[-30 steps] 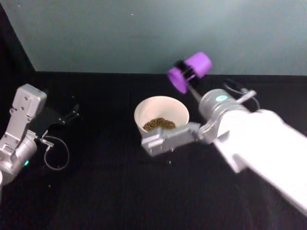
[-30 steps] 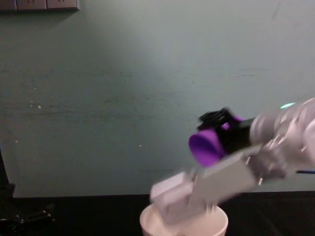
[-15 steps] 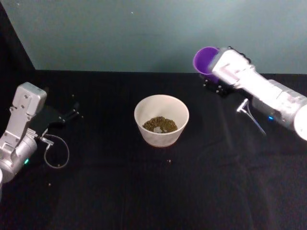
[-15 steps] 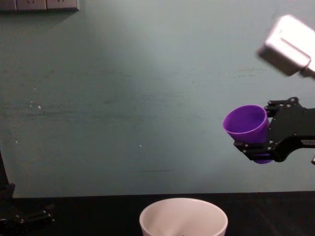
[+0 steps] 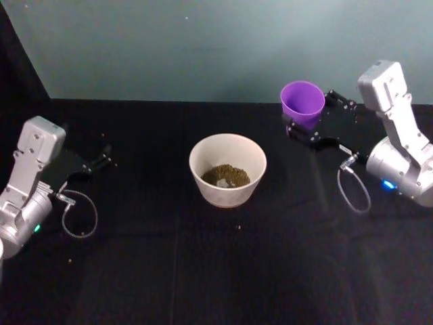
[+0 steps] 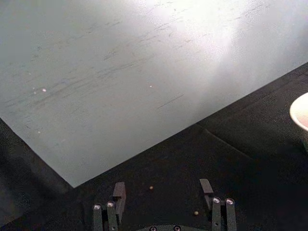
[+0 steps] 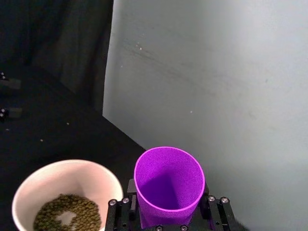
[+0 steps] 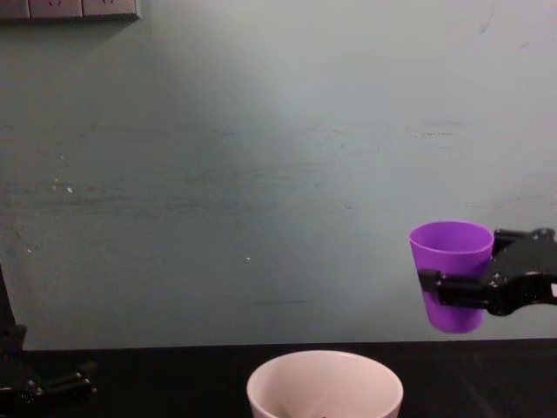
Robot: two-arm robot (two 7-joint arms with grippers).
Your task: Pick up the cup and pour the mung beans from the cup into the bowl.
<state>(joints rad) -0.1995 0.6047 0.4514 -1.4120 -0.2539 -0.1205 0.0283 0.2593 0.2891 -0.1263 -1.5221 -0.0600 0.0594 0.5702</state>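
Holding the cup (image 5: pixel 302 101) upright, the right claw (image 5: pixel 315 122) grips it around its lower half, a black finger (image 8: pixel 454 288) crossing the purple wall in the chest view. The cup hangs above the black tabletop (image 5: pixel 203 271), off to the right of the bowl (image 5: pixel 227 170) and farther back toward the wall, clear of the bowl's rim. Seen from the right wrist, the cup's inside (image 7: pixel 169 183) looks bare and purple, with no grains showing in it.

The bowl stands on the tabletop between the two arms. A small heap of mung beans (image 5: pixel 225 176) lies in its bottom, with a pale gap in the middle of the heap (image 7: pixel 67 219).

Well to the left of the bowl, the left claw (image 5: pixel 103 161) rests low over the tabletop; its fingers (image 6: pixel 118 193) stand wide apart with nothing between them. A few stray grains (image 6: pixel 151 187) lie on the black surface near it, and another (image 5: pixel 238 227) just in front of the bowl.
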